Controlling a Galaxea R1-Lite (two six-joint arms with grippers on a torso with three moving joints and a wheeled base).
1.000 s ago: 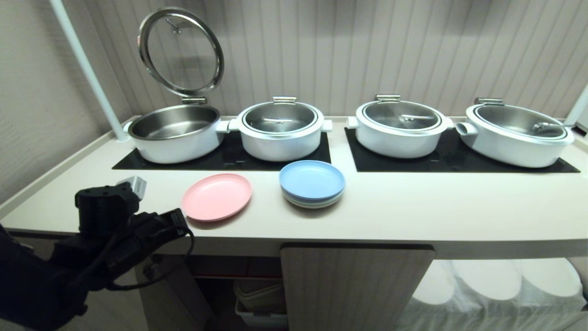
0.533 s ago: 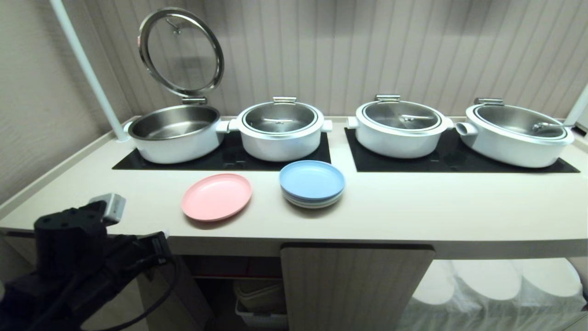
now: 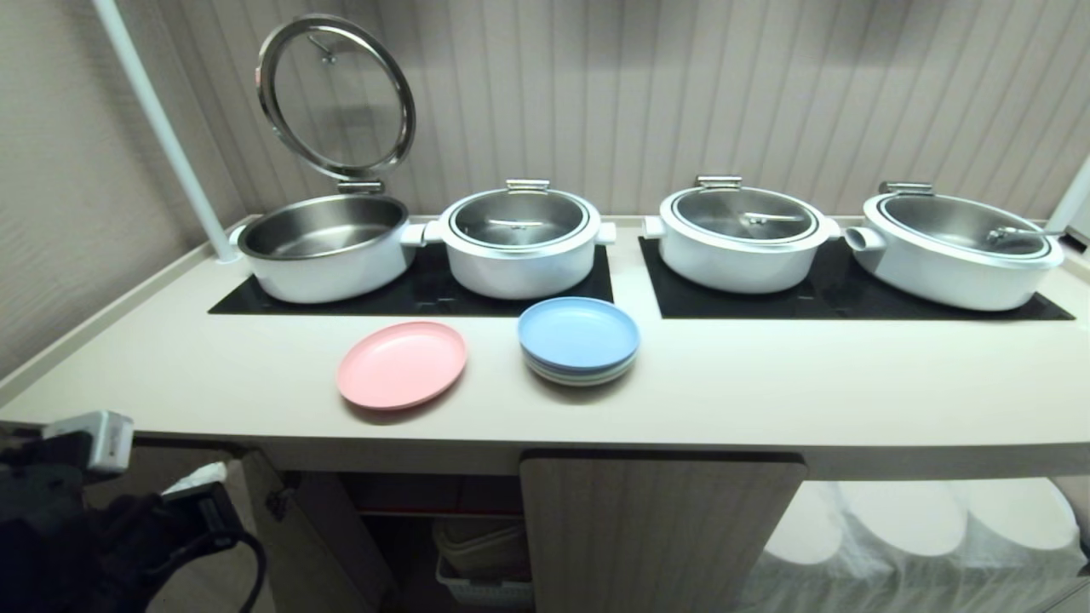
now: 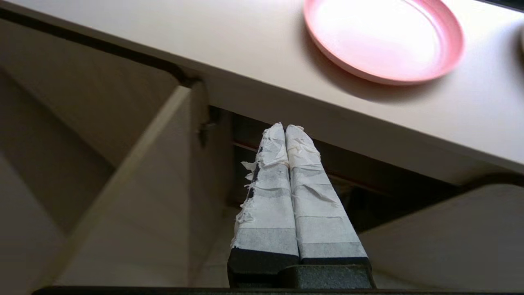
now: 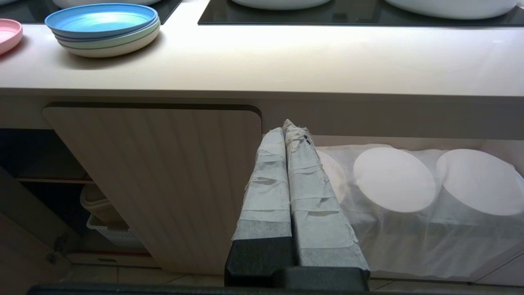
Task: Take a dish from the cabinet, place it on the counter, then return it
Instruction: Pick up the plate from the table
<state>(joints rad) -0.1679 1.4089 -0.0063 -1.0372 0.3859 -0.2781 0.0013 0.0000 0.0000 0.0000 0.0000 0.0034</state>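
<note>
head view is showing the dish lying flat and alone on the counter, just in front of the left cooktop panel and beside the blue-topped stack of plates, not touching it. the left gripper is hanging low off the counter's front edge, well apart from the dish, its taped fingers pressed together and gripping nothing. the right gripper is sitting parked before the cabinet, fingers likewise clenched on air. one cabinet door is standing open at the left.

the dish is looking like thin matte plastic: light, stiff enough to keep its shape, unlikely to break, but shallow and prone to sliding on the smooth counter when nudged. the best hold is probably lying at the raised rim nearest the counter edge, one finger over the lip and one under, since the flat middle is offering nothing to pinch. the fingers are needing to part first.
</note>
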